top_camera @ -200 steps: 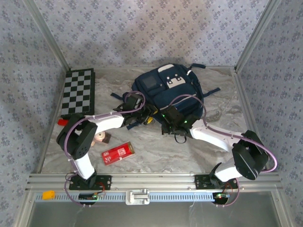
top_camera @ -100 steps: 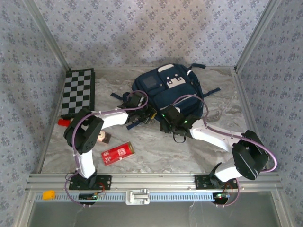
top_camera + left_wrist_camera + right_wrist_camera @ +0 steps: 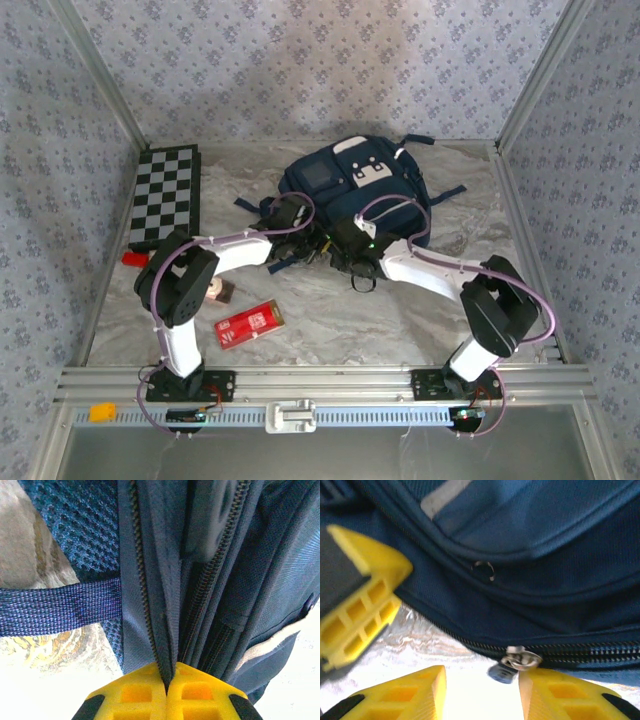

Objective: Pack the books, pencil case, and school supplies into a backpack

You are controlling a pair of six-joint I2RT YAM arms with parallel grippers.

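Step, as judged: unzipping backpack (image 3: 345, 185). Jaws of left gripper (image 3: 167, 692) clamped on fabric fold (image 3: 162, 605) beside zipper (image 3: 207, 587). Jaws of right gripper (image 3: 481, 690) apart, zipper pull (image 3: 519, 659) just ahead. Next: pinch pull, draw along.

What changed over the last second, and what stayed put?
The left fingers closed on a fold of the backpack beside a zip. The right fingers opened and shifted left, now flanking a zip pull. The backpack, pencil case and chequered board stayed put.
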